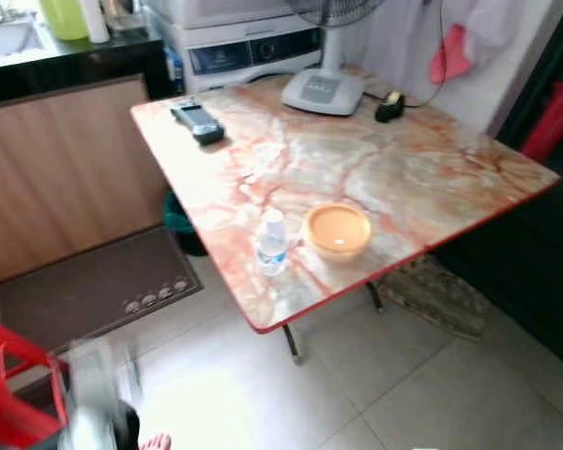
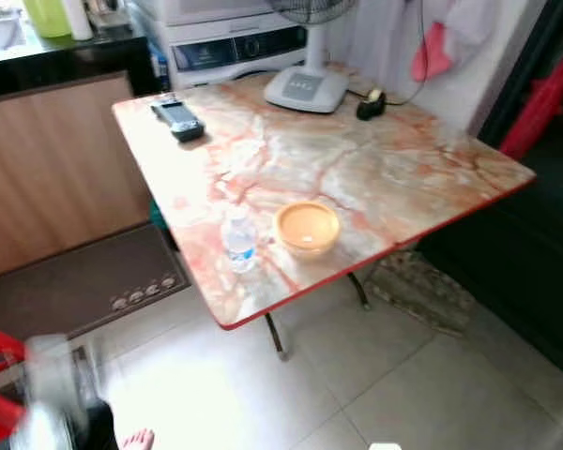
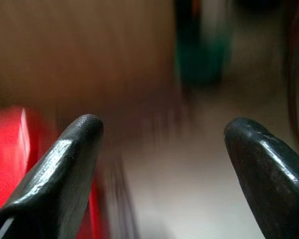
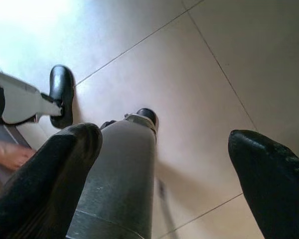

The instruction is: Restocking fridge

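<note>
Marble-patterned table (image 1: 403,178) on pale tiled floor (image 1: 403,394); wood-panelled counter (image 1: 66,169), brown mat (image 1: 84,286), possibly a washing machine (image 1: 244,42) behind.

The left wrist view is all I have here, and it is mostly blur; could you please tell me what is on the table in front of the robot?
Observer: A small water bottle stands near the marble table's front edge, with an orange bowl beside it.
Operator: Thank you. Is anything else on that table?
Observer: A dark handset lies at the far left corner, and a fan base stands at the back.
Operator: And could you say how the right gripper is placed?
Observer: The right gripper hangs open, pointing down at the tiled floor beside the robot's leg.
</note>
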You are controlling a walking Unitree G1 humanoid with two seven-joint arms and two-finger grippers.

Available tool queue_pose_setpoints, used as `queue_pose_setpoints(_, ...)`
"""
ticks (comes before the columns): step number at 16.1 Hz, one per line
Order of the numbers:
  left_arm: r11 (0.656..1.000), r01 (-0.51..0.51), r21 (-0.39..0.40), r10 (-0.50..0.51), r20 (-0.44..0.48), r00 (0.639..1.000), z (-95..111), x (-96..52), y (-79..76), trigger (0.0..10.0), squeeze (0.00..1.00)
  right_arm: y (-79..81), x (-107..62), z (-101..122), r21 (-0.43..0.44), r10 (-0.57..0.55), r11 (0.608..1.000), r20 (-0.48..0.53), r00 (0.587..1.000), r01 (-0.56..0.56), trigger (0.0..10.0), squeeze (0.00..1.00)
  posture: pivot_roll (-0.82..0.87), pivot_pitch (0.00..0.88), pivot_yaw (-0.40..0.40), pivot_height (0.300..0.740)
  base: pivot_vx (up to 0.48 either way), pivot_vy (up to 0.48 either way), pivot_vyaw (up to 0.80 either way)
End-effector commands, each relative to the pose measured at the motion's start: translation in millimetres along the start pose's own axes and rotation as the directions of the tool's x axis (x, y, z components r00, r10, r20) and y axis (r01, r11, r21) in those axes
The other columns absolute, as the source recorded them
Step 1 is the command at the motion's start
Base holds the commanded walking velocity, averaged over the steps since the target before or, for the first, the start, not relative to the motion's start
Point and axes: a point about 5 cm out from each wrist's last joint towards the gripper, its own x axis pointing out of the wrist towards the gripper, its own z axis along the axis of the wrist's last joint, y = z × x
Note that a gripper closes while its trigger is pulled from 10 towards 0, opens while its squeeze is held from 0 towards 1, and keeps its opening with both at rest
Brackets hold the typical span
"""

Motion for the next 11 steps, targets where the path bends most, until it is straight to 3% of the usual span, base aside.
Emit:
queue_pose_setpoints(1,0.998,0.044,0.039,-0.045,0.014,0.999,3,-6.4,-10.1,10.0,0.0,-2.1,-1.5,-9,0.026,-0.01,1.0,-0.016,1.0,0.011,10.0,0.0,0.16,0.029,-0.03,0.74,0.0,0.0,0.0)
queue_pose_setpoints(3,0.995,0.101,-0.003,-0.098,0.203,0.974,42,-1.4,-20.0,10.0,0.0,-2.6,-2.0,-11,0.029,-0.01,1.0,-0.018,1.0,0.011,10.0,0.0,0.15,0.031,-0.03,0.74,0.0,0.0,0.0)
queue_pose_setpoints(6,0.982,0.19,-0.005,-0.177,0.339,0.924,84,-2.7,-31.7,10.0,0.0,-3.3,-2.3,-12,0.033,-0.012,0.999,-0.014,1.0,0.013,10.0,0.0,0.15,0.04,-0.033,0.74,0.0,0.0,0.0)
queue_pose_setpoints(7,0.945,0.325,0.028,-0.305,0.436,0.847,123,-11.1,-53.9,10.0,0.0,-4.7,-2.6,-11,0.042,-0.022,0.999,-0.003,1.0,0.022,10.0,0.0,0.16,0.044,-0.035,0.74,0.0,0.0,0.0)
queue_pose_setpoints(10,0.884,0.46,-0.076,-0.36,0.516,0.777,165,-23.6,-81.8,10.0,0.0,-6.6,-3.0,-10,0.057,-0.036,0.998,0.014,0.999,0.035,10.0,0.0,0.15,0.049,-0.044,0.74,0.0,0.0,0.0)
queue_pose_setpoints(11,0.809,0.568,-0.147,-0.416,0.539,0.732,184,-31.1,-98.7,10.0,0.0,-7.5,-3.2,-10,0.051,-0.035,0.998,0.017,0.999,0.034,10.0,0.0,0.15,0.05,-0.045,0.74,0.0,0.0,0.0)
